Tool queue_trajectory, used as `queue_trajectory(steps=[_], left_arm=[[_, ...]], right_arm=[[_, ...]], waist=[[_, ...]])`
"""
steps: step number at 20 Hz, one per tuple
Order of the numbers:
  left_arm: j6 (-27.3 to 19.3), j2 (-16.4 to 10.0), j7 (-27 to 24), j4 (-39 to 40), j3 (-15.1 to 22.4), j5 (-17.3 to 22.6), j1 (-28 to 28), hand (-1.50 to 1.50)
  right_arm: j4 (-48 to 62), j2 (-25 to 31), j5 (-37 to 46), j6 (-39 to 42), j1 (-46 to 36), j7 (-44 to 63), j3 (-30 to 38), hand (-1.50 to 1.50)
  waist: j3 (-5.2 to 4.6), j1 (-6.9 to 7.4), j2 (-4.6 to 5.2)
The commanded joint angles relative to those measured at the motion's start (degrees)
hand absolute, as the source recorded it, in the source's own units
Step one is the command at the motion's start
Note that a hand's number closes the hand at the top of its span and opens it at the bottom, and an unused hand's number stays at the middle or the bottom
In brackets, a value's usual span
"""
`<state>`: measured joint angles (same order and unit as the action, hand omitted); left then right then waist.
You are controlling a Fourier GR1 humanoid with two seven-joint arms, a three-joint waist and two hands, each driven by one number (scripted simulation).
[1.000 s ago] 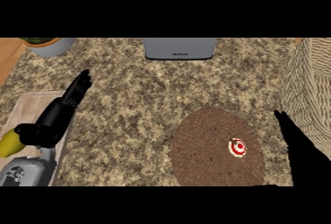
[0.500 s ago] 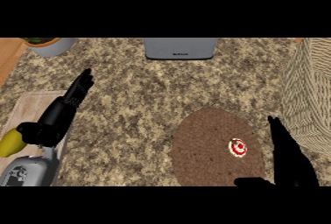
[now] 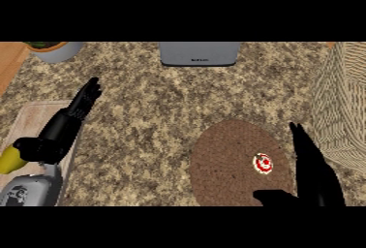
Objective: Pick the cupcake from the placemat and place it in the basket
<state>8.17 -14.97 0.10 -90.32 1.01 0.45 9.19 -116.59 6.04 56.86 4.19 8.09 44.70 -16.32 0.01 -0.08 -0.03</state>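
Stone counter (image 3: 157, 106) — cupcake (image 3: 263, 163) on placemat (image 3: 221, 164), just beside right hand (image 3: 314, 177).

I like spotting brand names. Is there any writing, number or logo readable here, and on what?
Grey box at the counter's back: a small dark marking on its front, too small to read.
Cupcake: red and white top, no letters that can be made out.

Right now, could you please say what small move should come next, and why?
Probably ease the right robot hand slightly left, toward the cupcake: the hand is open just right of it, not touching, and the cupcake sits on the placemat, outside the basket.
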Motion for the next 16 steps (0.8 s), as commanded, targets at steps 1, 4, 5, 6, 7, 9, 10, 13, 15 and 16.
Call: queue_trajectory(steps=[1, 4, 5, 6, 7, 9, 10, 13, 15, 16], left_arm=[[3.0, -1.2, 0.8, -1.0, -2.9, 1.1, -0.2, 0.0], [0.7, 1.3, 2.5, 0.2, -0.6, -1.9, 2.3, 0.0], [0.8, 2.5, 0.8, -2.5, -0.3, -1.8, -1.3, 0.0], [0.6, 1.8, 3.1, -0.6, -0.8, -1.9, 1.9, 0.0], [0.7, 2.9, 3.3, -0.4, -0.6, -2.1, 2.7, 0.0], [2.4, 1.3, 3.7, -2.9, -2.4, -0.6, 0.8, 0.0], [2.2, 1.9, -0.2, 0.2, -2.6, -1.5, -0.4, 0.0], [3.9, 1.0, 3.5, -4.5, -3.9, 0.1, -0.3, 0.0], [2.4, 3.4, -2.7, 2.5, -2.4, -3.6, 0.3, 0.0], [1.7, 3.9, 0.0, 0.9, -2.6, -3.4, 1.3, 0.0]], right_arm=[[-1.6, -2.1, 0.9, 1.5, -0.8, 1.9, -1.8, -1.5], [-4.5, 1.4, 0.9, 0.9, 7.3, -1.2, -2.2, -1.5], [1.3, -1.9, 2.0, 3.3, -2.2, 3.0, -0.7, -1.5], [1.6, -4.7, 7.8, -0.2, 1.6, 5.0, -8.3, -1.5], [0.7, -3.0, 3.9, 3.6, -1.6, 4.9, -2.7, -1.5], [2.5, -1.1, 2.4, 4.4, -1.9, 3.1, 0.4, -1.5], [4.4, -1.9, 4.5, 2.9, -1.3, 3.1, -1.9, -1.5], [8.4, -2.3, 3.8, 1.3, -3.5, 1.4, 0.3, -1.5], [5.6, -3.3, 6.2, 1.4, -0.9, 2.8, -3.7, -1.5], [11.2, -2.7, 4.7, -0.7, -2.8, -0.4, -0.7, -1.5]], waist=[[-0.01, 0.03, -0.02], [0.0, -0.32, -0.04], [-0.01, 0.12, 0.0], [-0.02, -0.03, -0.01], [-0.01, -0.03, 0.01], [-0.01, 0.09, 0.01], [-0.01, 0.05, 0.02], [-0.01, 0.14, 0.02], [-0.02, -0.07, 0.02], [-0.01, 0.0, 0.03]])
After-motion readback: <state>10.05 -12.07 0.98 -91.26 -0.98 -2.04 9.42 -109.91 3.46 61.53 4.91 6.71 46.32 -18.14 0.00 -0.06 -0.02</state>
